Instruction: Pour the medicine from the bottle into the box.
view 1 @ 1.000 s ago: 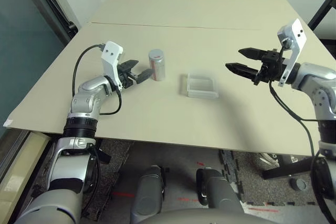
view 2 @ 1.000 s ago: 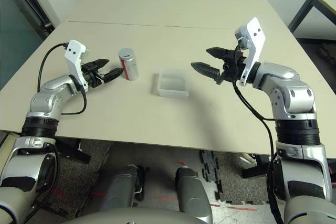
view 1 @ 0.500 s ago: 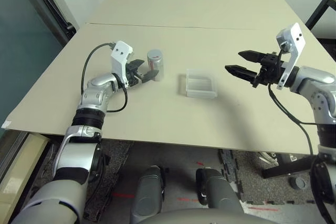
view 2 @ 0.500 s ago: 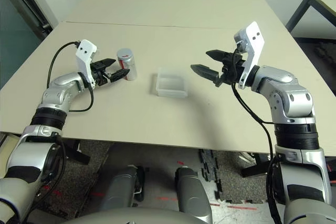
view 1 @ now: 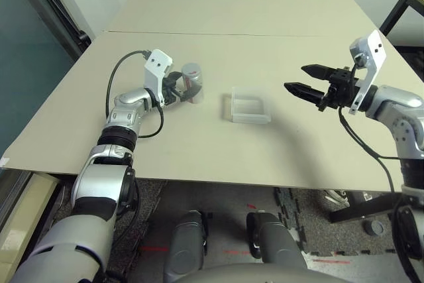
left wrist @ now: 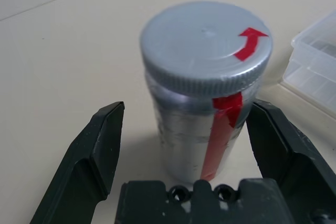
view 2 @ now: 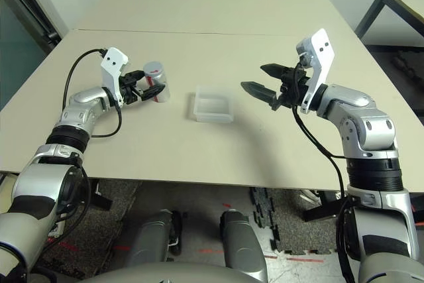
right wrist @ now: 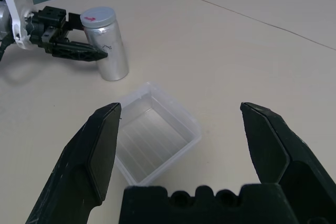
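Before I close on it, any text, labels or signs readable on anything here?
No words or numbers can be read anywhere.
Red curved arrow sign: on the bottle cap's top.
Red vertical stripe: down the bottle's side, no lettering.
The box: clear plastic, unmarked.

We find the scene evenly and brightly lit from above. Shadows on the table (view 1: 265, 44) are soft and faint. In the left wrist view the bottle (left wrist: 207, 93) is slightly blurred. No strong glare noted.
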### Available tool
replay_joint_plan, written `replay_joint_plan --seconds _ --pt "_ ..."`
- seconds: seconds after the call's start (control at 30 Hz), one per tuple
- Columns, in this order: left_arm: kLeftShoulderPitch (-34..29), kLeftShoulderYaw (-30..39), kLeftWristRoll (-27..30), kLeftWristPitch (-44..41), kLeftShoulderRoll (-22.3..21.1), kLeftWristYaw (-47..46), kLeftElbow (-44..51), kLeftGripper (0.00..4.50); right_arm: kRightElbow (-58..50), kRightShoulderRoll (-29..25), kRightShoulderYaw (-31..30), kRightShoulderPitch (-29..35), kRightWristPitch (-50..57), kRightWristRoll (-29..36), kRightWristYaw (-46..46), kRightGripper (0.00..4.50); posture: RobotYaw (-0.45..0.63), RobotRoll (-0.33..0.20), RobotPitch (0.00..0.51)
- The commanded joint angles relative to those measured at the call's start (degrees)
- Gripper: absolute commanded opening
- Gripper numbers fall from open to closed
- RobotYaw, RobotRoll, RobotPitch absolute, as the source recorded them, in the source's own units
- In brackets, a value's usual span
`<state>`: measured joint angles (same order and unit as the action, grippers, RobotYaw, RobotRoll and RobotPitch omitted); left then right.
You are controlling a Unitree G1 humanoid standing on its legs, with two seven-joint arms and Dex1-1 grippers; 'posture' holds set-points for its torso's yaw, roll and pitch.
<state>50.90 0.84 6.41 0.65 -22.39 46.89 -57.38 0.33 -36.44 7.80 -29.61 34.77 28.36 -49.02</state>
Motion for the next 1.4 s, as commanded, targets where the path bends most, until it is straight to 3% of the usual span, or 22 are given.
replay_joint_plan --seconds 0.03,0.67,0.77,0.87,1.1,1.23,1.4 --pt "0.76 -0.82 -1.9 1.66 0.96 -0.51 -2.82 4.49 -0.64 -0.1 0.85 0.27 -0.01 0.56 0.34 4.5 -0.1 0.0 0.102" --pt "2.74 0.14 -3.88 4.31 2.27 -4.56 -9.23 4.49 -0.54 -0.23 0.71 -1.15 0.22 0.61 0.78 4.5 -0.11 0.0 0.099" --pt "3.28 0.16 -4.06 4.59 2.53 -4.25 -9.75 3.86 -0.51 -0.12 0.71 -1.28 0.17 0.62 0.98 4.5 -0.11 0.0 0.102" --pt "3.84 -0.45 -4.85 4.87 3.16 -3.94 -10.48 2.78 -0.39 0.09 0.76 -1.28 -0.08 0.6 1.15 4.5 -0.11 0.0 0.101" --pt "4.83 -0.72 -5.74 6.21 3.33 -2.45 -10.36 2.75 -0.33 0.37 0.73 -1.53 -0.3 0.6 1.32 4.5 -0.11 0.0 0.099" --pt "6.79 0.81 -3.13 4.42 2.6 3.5 -8.63 2.75 0.1 0.1 0.77 -1.93 -0.08 0.67 0.92 4.5 -0.1 0.0 0.097" --pt "9.24 0.27 0.13 -1.41 1.1 18.28 -1.47 2.75 3.6 -0.83 -0.78 -4.38 -1.15 -0.49 -1.79 4.5 -0.08 0.0 0.096"
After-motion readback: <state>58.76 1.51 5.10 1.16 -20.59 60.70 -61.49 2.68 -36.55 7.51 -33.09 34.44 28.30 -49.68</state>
